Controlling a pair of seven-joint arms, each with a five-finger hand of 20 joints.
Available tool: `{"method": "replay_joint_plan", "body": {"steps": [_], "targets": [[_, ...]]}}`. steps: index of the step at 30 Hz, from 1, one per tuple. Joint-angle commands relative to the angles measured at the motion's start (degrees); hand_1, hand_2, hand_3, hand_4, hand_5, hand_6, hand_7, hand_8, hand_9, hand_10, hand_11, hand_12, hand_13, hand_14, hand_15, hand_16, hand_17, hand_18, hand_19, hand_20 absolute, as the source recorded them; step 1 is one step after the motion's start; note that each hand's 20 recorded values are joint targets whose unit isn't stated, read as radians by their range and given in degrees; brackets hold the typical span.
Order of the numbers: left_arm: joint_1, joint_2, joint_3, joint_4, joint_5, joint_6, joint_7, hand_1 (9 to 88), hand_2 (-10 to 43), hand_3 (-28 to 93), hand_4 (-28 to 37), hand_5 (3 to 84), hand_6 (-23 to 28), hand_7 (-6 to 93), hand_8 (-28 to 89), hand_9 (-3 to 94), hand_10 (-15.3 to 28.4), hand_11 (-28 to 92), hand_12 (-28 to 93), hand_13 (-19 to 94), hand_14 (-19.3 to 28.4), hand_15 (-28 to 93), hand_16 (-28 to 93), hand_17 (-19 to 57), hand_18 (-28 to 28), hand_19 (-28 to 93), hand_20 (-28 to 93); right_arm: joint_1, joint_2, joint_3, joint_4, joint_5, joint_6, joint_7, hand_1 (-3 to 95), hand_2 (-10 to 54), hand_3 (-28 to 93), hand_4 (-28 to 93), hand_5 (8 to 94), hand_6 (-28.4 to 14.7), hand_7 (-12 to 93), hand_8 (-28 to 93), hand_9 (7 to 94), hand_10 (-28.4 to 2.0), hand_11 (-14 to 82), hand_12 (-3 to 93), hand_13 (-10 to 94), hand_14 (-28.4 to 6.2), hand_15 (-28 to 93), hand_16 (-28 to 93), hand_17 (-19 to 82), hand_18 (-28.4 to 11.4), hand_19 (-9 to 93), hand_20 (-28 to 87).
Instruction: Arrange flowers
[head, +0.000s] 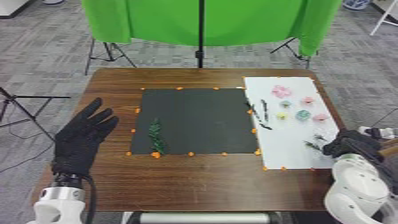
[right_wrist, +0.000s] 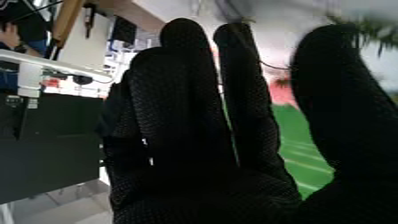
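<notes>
1. One brown table (head: 204, 185) fills my workspace, carrying everything I need.
2. On it lies the black mat (head: 200, 120), where I judge the arrangement is being built; with a single long green sprig (head: 155, 136) laid near its left side, I'd call it early.
3. Right of that is the white sheet (head: 280, 145), my supply.
4. My left hand (head: 80, 140) is raised at the table's left side, fingers straight and spread, well apart from the supply.
5. My right hand (head: 355, 142) is at the sheet's near right edge, clearly the nearer one. Its fingers (right_wrist: 178, 75) are straight and the thumb stands away from them, gripping nothing.
6. Two dark twigs (head: 266, 111) lie along the sheet's left side, beyond easy reach.
7. Pink, yellow and blue-green flowers (head: 304, 115) cluster towards the far half.
8. Smallest, the near green sprig (head: 312, 145) lies just left of my right fingertips, its long axis slanting from far left to near right. I cannot tell whether they touch. I'd slide left, then pinch across that slant; closing along it could push the sprig away.
</notes>
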Motion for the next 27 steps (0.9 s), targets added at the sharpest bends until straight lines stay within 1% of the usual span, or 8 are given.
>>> {"method": "replay_joint_plan", "body": {"steps": [1, 5, 8, 15, 16, 17, 21, 27], "targets": [[0.56, -0.31, -0.25, -0.01, 0.04, 0.13, -0.25, 25.5, 4.9, 81, -21.6, 39.1, 9.9, 13.8, -10, 36.6, 20.5, 25, 11, 27, 27.8, 51, -8, -8.3, 25.7, 55, 6, 1.38, 1.54, -3.35, 1.89, -4.59, 1.13, -0.22, 51.1, -9.5, 69, -28, 85.8, -0.9, 17, 3, 79.9, -12.5, 41.7, 22.1, 70, -12.2, 78, 14, 31, -26.1, 90, 39], [0.66, -0.33, -0.1, -0.12, 0.03, 0.24, -0.14, 25.5, 4.9, 81, -21.6, 39.1, 9.9, 13.9, -10, 36.6, 20.4, 25, 11, 27, 27.7, 51, -8, -8.2, 25.7, 55, 6, 2.39, 2.45, -5.36, 1.53, -7.85, 5.77, 0.11, 53.8, -9.5, 68, -28, 88.6, -0.7, 18, 5, 82.6, -12.0, 43.5, 24.6, 73, -10.9, 78, 15, 33, -25.6, 92, 39], [1.13, -0.67, -0.58, -0.31, 0.12, 0.26, -0.76, 25.5, 4.9, 81, -21.6, 39.1, 9.9, 13.9, -10, 36.6, 20.4, 25, 11, 27, 27.8, 51, -8, -8.3, 25.7, 55, 6, 3.96, 2.74, -6.36, 0.03, -9.81, 8.88, 0.28, 54.2, -9.5, 70, -28, 89.6, -1.3, 18, 7, 83.9, -12.1, 44.6, 25.4, 74, -10.6, 79, 16, 34, -25.6, 93, 40], [2.01, -1.02, -1.76, -1.01, 0.46, 0.3, -1.16, 25.5, 4.9, 81, -21.5, 39.1, 10.0, 13.8, -10, 36.6, 20.4, 25, 11, 27, 27.8, 51, -8, -8.3, 25.7, 55, 6, 8.73, -0.98, -9.51, -7.43, -11.96, 12.42, -4.78, 54.3, -9.5, 73, -28, 91.0, -1.8, 18, 9, 85.2, -11.2, 45.6, 26.6, 76, -10.7, 80, 17, 36, -25.9, 93, 45], [2.58, -0.53, -1.5, -1.21, 0.11, 0.97, -0.26, 25.5, 4.9, 81, -21.5, 39.1, 10.0, 13.8, -10, 36.6, 20.5, 25, 11, 27, 27.8, 51, -8, -8.3, 25.7, 55, 6, 10.63, -2.3, -11.21, -7.89, -11.05, 12.58, -6.3, 54.2, -9.5, 73, -28, 91.1, -1.8, 18, 9, 85.3, -11.2, 45.7, 26.7, 76, -10.7, 80, 17, 36, -25.9, 93, 45], [2.65, -0.53, -1.48, -1.28, 0.1, 1.12, -0.15, 25.5, 4.9, 81, -21.5, 39.2, 10.0, 13.8, -10, 36.6, 20.4, 25, 11, 27, 27.8, 51, -8, -8.3, 25.7, 55, 6, 12.96, -3.81, -13.33, -8.07, -9.99, 12.43, -7.42, 54.1, -9.5, 73, -28, 91.2, -1.8, 18, 9, 85.4, -11.3, 45.9, 26.8, 76, -10.8, 81, 17, 36, -25.9, 93, 45], [3.17, -0.25, -1.75, -1.42, 0.05, 1.04, 0.51, 25.5, 4.9, 81, -21.5, 39.2, 10.1, 13.7, -10, 36.6, 20.4, 25, 11, 27, 27.8, 51, -8, -8.2, 25.7, 55, 6, 25.43, -10.48, -25.58, -5.24, -7.04, 10.39, -10.73, 53.7, -9.5, 74, -28, 91.5, -1.8, 18, 9, 85.9, -11.3, 46.2, 26.5, 76, -10.9, 81, 17, 36, -26.0, 93, 47], [2.61, -1.09, -1.73, -1.5, 0.63, 0.56, -0.98, 25.5, 4.9, 81, -21.5, 39.1, 10.0, 13.7, -10, 36.6, 20.4, 25, 11, 27, 27.8, 51, -8, -8.2, 25.7, 55, 6, 38.91, -18.55, -41.57, 2.3, -5.66, 8.97, -12.46, 52.8, -9.5, 73, -28, 91.9, -1.8, 17, 10, 85.8, -11.6, 49.0, 24.5, 77, -11.0, 81, 17, 37, -26.2, 93, 49]]}}
